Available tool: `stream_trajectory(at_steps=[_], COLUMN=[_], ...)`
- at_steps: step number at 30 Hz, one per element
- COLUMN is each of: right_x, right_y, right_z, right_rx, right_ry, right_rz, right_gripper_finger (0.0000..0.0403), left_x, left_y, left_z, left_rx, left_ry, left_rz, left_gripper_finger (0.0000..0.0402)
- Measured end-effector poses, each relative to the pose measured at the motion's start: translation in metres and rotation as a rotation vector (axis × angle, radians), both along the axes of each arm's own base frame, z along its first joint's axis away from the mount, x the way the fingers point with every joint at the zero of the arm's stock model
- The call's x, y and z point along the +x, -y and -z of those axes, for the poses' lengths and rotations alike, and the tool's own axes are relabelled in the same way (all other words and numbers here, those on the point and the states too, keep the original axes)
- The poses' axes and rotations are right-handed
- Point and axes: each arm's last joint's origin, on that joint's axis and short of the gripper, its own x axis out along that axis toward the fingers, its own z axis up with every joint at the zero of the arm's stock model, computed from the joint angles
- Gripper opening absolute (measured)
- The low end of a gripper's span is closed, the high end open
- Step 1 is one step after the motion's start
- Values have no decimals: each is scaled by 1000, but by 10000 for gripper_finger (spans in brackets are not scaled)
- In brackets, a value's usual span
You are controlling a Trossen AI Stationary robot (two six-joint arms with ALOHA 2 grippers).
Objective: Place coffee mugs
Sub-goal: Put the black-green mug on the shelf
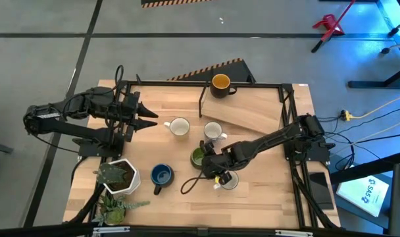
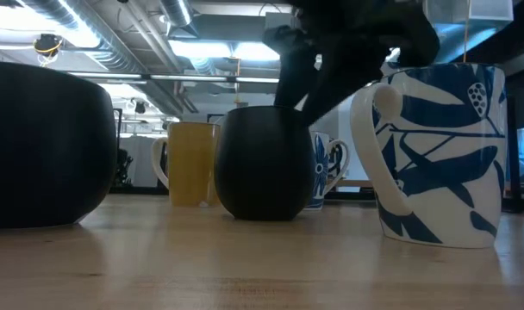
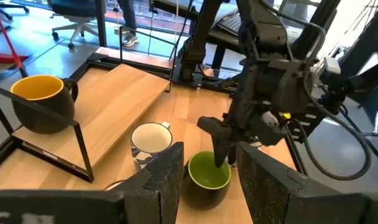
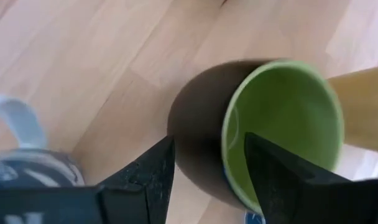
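So right now we're on the green mug (image 1: 199, 158), which sits mid-table, just in front of a white mug (image 1: 214, 131) and near another white one (image 1: 179, 127). Our right hand (image 4: 209, 163) is down over it with the fingers spread across the rim, one outside the dark wall and one inside the green cup, so it looks lined up for a rim grab but not clamped yet as far as we can tell. The left wrist view backs that up: a finger (image 3: 221, 144) is dipping into the cup. Our left hand (image 1: 147, 118) is just parked at the left side of the table, fingers spread, holding nothing. The dark mug with the yellow inside (image 1: 220, 83) is already up on the raised wooden board (image 1: 243, 115) at the back, so we'd guess that's where these go. The blue mug (image 1: 161, 175) and a third white one (image 1: 229, 180) are at the front. Next move, we reckon: pinch the wall firmly, lift straight up, and steer clear of the white mug right behind it.
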Motion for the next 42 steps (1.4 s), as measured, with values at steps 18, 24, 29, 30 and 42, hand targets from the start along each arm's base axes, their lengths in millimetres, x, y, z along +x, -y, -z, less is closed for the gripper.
stream_trajectory(at_steps=[18,24,29,30,42], right_x=[-3,-1,6,7,-36], right_y=[14,8,4,4,38], right_z=[4,-5,-34,-43,-142], right_rx=[27,57,122,130,-152], right_ry=[-84,-69,-39,-33,-245], right_rz=[40,24,-12,-18,218], right_gripper_finger=[12,6,4,3,1], left_x=[0,0,0,0,0], left_y=[0,0,0,0,0], left_z=[0,0,0,0,0], left_rx=[0,0,0,0,-2], left_ry=[0,0,0,0,1], left_rz=[0,0,0,0,-1], left_gripper_finger=[143,143,143,143,143])
